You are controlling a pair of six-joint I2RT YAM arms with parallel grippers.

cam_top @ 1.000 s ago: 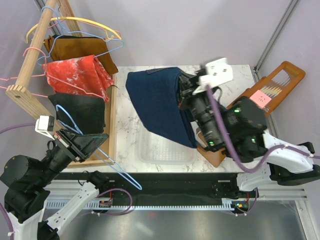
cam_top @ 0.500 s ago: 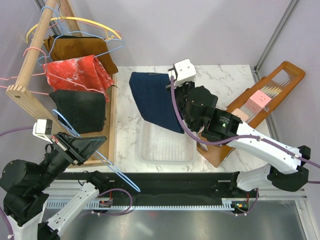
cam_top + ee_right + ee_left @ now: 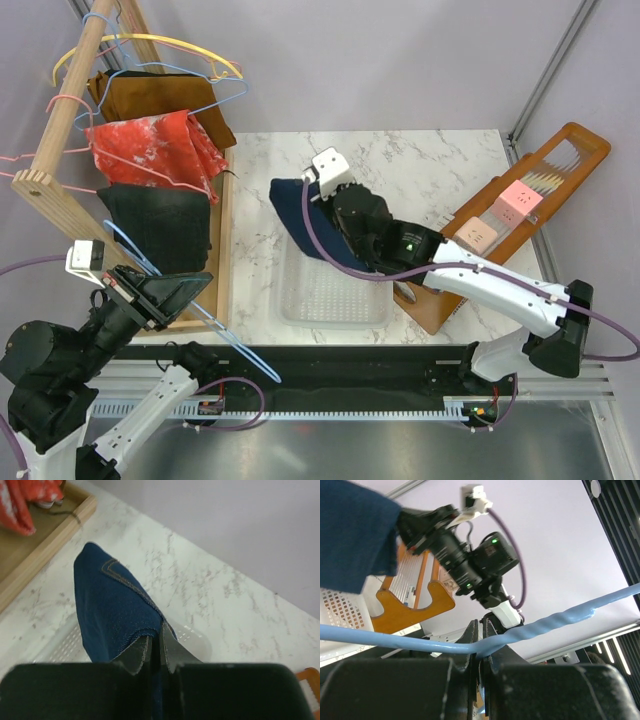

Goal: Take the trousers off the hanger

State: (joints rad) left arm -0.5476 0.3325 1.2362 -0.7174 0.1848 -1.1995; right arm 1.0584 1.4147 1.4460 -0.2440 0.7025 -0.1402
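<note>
Right gripper (image 3: 156,642) clenched on blue trousers (image 3: 112,610), off the hanger, draped beneath it over basket (image 3: 330,300). Left gripper (image 3: 479,635) clamps bare hanger (image 3: 545,625). Black trousers (image 3: 160,225) beyond it still hung.

White marble-patterned tabletop (image 3: 440,160), seen from above. (a) Translucent white perforated plastic basket (image 3: 300,318), rectangular, at the front middle of the top, its long side running front to back. (b) Light wooden tray-shaped rack base (image 3: 222,250), lying along the left edge, well apart from the basket. (c) Orange-brown wooden slotted board (image 3: 432,312), set diagonally at the right; its near end lies just beside the basket's right corner, its far end projects past the table's right edge.
</note>
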